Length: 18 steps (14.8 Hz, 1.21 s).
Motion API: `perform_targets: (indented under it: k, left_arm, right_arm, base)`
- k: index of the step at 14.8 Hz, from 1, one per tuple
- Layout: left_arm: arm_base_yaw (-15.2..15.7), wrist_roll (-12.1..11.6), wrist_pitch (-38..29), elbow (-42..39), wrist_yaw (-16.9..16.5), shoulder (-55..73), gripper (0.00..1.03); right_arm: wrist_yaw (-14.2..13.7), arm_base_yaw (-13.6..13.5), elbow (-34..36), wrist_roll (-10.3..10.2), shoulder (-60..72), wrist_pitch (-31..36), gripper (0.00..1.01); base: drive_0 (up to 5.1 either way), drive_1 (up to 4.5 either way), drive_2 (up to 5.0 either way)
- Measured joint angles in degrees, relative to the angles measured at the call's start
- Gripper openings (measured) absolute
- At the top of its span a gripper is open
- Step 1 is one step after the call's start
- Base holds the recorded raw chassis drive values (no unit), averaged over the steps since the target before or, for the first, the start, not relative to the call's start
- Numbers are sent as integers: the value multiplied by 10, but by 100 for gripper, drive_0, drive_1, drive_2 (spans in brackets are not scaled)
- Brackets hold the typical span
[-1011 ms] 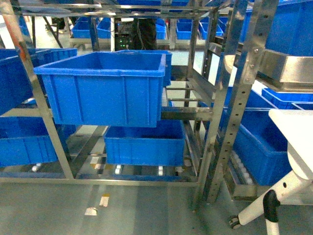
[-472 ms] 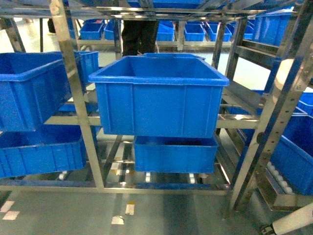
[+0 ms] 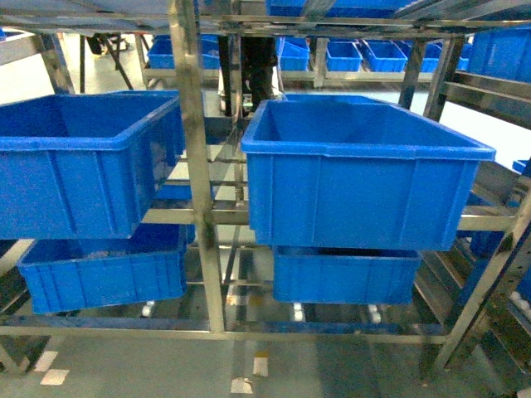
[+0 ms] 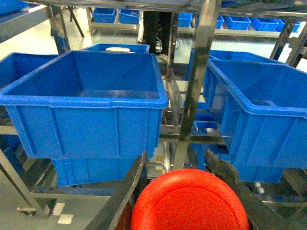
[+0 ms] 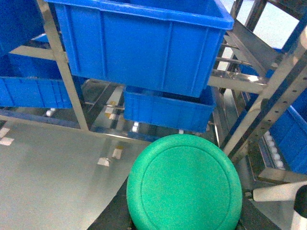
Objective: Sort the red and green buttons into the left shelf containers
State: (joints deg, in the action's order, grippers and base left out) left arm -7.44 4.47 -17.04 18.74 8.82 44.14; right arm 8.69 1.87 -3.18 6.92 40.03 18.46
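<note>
The red button (image 4: 189,201) fills the bottom of the left wrist view, its domed cap between the two dark fingers of my left gripper (image 4: 176,160), which is shut on it. A deep blue container (image 4: 86,105) sits on the shelf just ahead of it, with a second container (image 4: 259,110) to the right. The green button (image 5: 184,184) is held the same way in my right gripper (image 5: 184,211), whose fingers are mostly hidden under the cap. In the head view neither gripper shows; two large containers (image 3: 75,166) (image 3: 357,174) sit side by side on the shelf.
A steel upright post (image 3: 195,166) stands between the two bins. Lower blue bins (image 3: 104,278) (image 3: 344,278) sit beneath on roller rails. Someone in dark trousers (image 3: 257,62) stands behind the rack. Slanted steel posts (image 5: 268,105) rise at the right. Grey floor (image 5: 43,177) lies in front.
The head view has swung left along the rack: the big bin slid from left of centre to the right, another bin came in at left, and the white table leg left the view.
</note>
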Motion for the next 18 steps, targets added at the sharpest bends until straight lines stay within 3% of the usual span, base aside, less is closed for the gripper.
perform_targets:
  k: [18]
  left_arm:
    - [0,0,-1,0,1,0,31]
  right_arm:
    - [1,0,0,0,0,0,25]
  base:
    - [-467,340,91]
